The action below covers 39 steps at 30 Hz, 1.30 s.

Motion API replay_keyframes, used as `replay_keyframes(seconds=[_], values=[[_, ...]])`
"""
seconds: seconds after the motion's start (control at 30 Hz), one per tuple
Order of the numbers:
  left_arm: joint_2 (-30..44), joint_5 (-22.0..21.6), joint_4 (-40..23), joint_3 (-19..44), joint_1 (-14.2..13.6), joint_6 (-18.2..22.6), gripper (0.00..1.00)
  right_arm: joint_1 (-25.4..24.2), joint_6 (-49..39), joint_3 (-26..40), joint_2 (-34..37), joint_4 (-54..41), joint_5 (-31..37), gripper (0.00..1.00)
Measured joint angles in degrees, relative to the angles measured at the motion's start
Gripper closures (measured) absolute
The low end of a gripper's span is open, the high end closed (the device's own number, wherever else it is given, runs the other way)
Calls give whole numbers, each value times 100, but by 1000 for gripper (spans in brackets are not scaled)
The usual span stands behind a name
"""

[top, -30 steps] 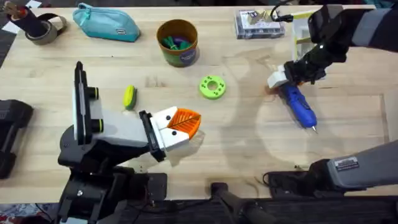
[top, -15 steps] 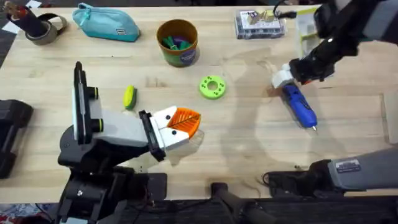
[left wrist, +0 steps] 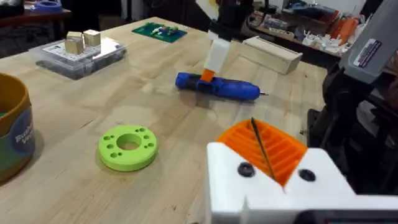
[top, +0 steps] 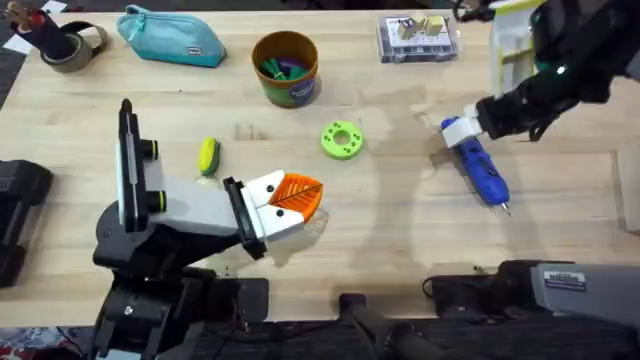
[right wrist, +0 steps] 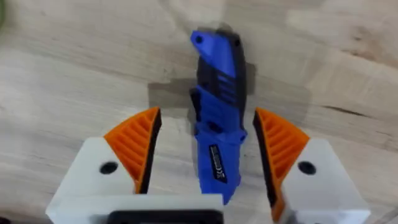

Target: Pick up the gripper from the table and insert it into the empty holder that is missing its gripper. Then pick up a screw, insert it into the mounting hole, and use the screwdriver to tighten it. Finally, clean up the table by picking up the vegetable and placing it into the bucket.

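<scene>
Two grippers: my right gripper (right wrist: 205, 152) sits spread wide over the screwdriver (top: 478, 168); my left gripper (top: 292, 196) hovers above the table (top: 400, 250), pads pressed together with nothing between them.
Screwdriver: lying flat, its blue handle running straight up the gap between my right fingers (right wrist: 138, 149), apart from both orange pads as far as I can see.
Grip risk: the handle looks rounded and sits a little nearer one pad; I judge that closing off-centre could roll or skid it sideways instead of seating it.
Tip risk: the metal bit points away from my right gripper toward the table's near side; I judge a grab this far back could leave the tool nose-heavy and drooping once lifted.
Green disc (left wrist: 127, 147): ahead of my left gripper, well clear of the right one. Whether a screw sits in it I cannot tell.
Vegetable (top: 207, 155): small yellow-green piece just beyond my left arm, well apart from the bucket (top: 285, 67).
Cleanup risk: I judge a careless left-arm sweep could knock it.
</scene>
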Motion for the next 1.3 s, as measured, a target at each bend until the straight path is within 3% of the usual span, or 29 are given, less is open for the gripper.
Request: replay_keyframes(seconds=[0.27,0.73,0.77,0.83,0.97,1.03,1.3], values=[[0,0,-1,0,0,2,984,0,-39,-229,102,250,171,125],[0,0,-4,0,0,2,984,1,-40,-236,1028,592,468,128],[0,0,-4,0,0,1,984,0,-54,-236,1028,592,465,167],[0,0,-3,0,0,0,984,1,-98,-236,1028,594,471,353],[0,0,-4,0,0,0,984,-5,-112,-239,1069,650,537,923],[0,0,-4,0,0,2,984,-5,-111,-239,1092,667,558,977],[0,0,-4,0,0,1,984,-7,-117,-231,1090,636,566,976]])
